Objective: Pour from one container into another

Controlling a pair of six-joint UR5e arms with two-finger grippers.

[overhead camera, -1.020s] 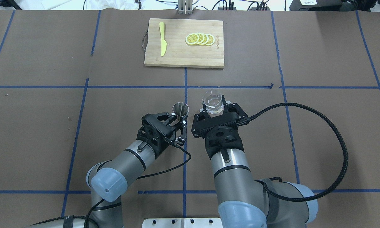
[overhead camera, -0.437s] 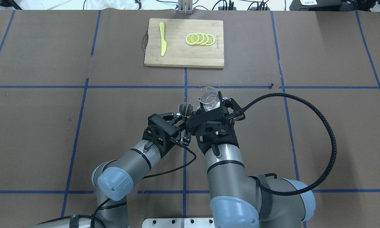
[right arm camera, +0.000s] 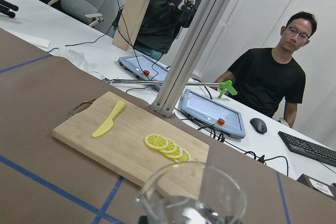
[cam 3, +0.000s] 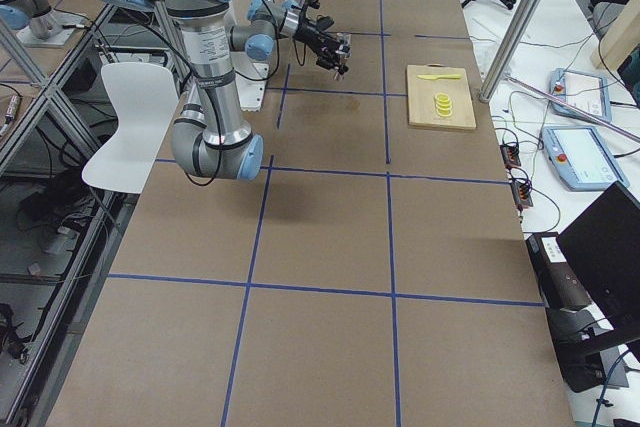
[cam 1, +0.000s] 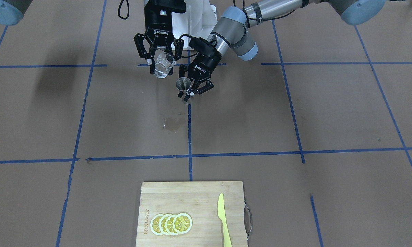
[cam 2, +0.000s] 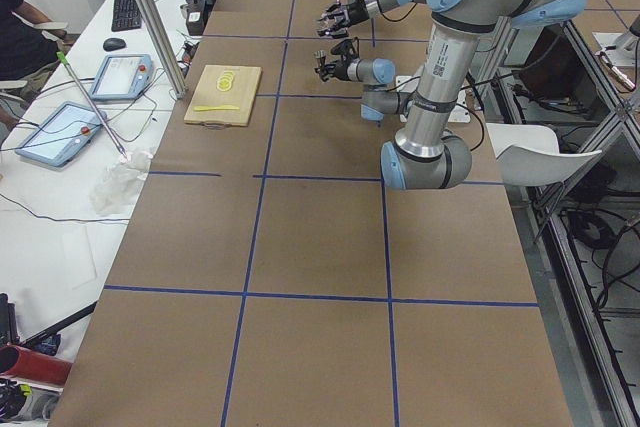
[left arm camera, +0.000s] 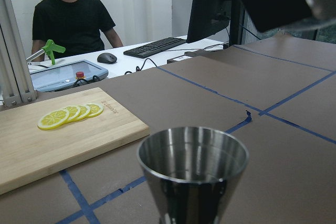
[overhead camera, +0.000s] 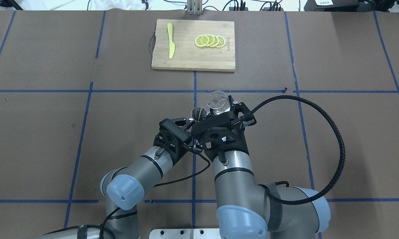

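The right claw point(overhead camera: 223, 109) grips the glass cup point(overhead camera: 217, 101) (liquid inside); the left claw point(cam 1: 188, 90) clamps the jigger point(overhead camera: 198, 114) beside it, short of the board point(overhead camera: 189, 58).

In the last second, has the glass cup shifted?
Yes. In the overhead view the glass cup has drifted left toward the centre blue tape line, and slightly toward the cutting board, closing on the jigger.

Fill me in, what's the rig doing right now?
The right gripper holds the clear glass measuring cup with liquid in it above the table. The left gripper holds the steel jigger right beside it, lower. The jigger looks empty and no stream shows, so pouring has not started. The cutting board lies apart, across the table.
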